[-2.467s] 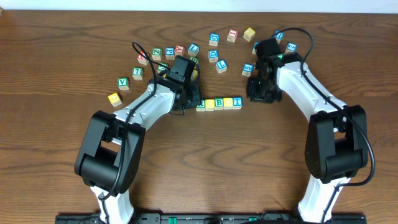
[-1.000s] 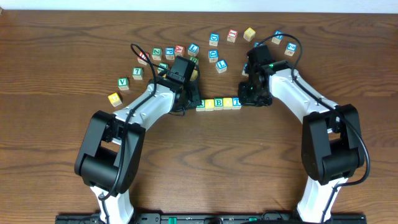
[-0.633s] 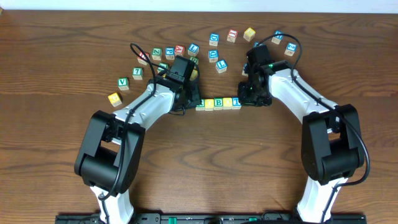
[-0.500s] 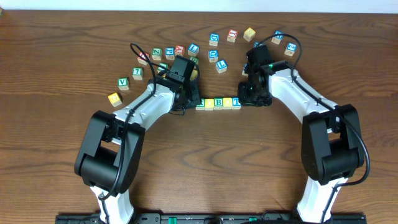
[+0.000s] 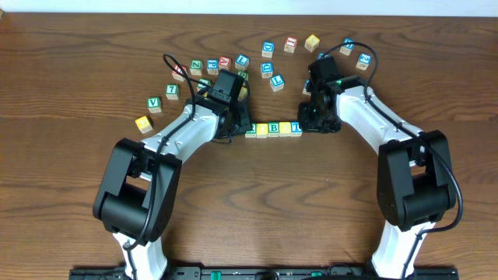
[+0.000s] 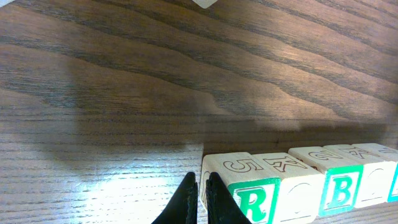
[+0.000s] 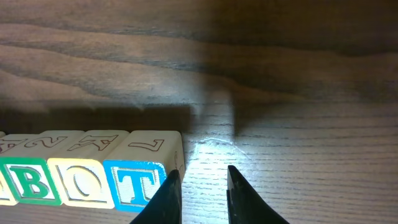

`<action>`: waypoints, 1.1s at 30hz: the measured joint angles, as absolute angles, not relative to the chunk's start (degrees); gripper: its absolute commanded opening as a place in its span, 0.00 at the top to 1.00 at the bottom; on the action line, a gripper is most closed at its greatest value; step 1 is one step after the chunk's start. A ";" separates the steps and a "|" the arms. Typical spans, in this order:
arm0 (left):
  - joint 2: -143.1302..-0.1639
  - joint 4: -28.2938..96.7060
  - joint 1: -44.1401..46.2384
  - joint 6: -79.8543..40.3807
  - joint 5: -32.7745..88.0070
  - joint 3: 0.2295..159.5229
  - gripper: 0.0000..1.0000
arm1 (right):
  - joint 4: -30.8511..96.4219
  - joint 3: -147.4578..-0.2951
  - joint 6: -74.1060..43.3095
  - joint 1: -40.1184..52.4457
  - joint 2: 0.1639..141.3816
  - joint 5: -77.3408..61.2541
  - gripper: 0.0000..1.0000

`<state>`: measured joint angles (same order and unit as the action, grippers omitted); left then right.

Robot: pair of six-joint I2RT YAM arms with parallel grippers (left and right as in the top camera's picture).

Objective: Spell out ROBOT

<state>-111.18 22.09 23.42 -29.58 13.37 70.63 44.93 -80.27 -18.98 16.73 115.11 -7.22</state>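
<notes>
**Now ROBOT stands in one row, a gripper at each end**

You have the B cube [image 5: 273,128] at the middle of a straight row of five touching cubes on the table [image 5: 249,202]. The left yellow cube [image 5: 262,129] and the right yellow cube [image 5: 285,127] flank it. The R cube [image 6: 252,200] closes the row left of B, and the T cube [image 7: 140,183] closes it right of B.

Your left gripper [image 6: 200,182] stands just past R, fingers pressed together and holding nothing. Your right gripper [image 7: 203,171] stands just past T, fingers slightly spread over bare wood. You cannot tell whether its nearer finger touches T.

Beyond B, loose cubes lie scattered, among them a green V cube [image 5: 153,102] well off to the left.
</notes>
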 measured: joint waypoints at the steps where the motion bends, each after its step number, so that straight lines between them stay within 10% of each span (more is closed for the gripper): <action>1: -111.18 22.09 23.42 -29.58 13.39 70.63 0.92 | 44.88 -80.27 -18.98 16.64 115.11 -7.20 0.80; 33: -108.29 35.55 15.44 -25.82 11.64 73.28 0.92 | 52.69 -80.29 -18.81 10.17 111.92 -6.76 0.78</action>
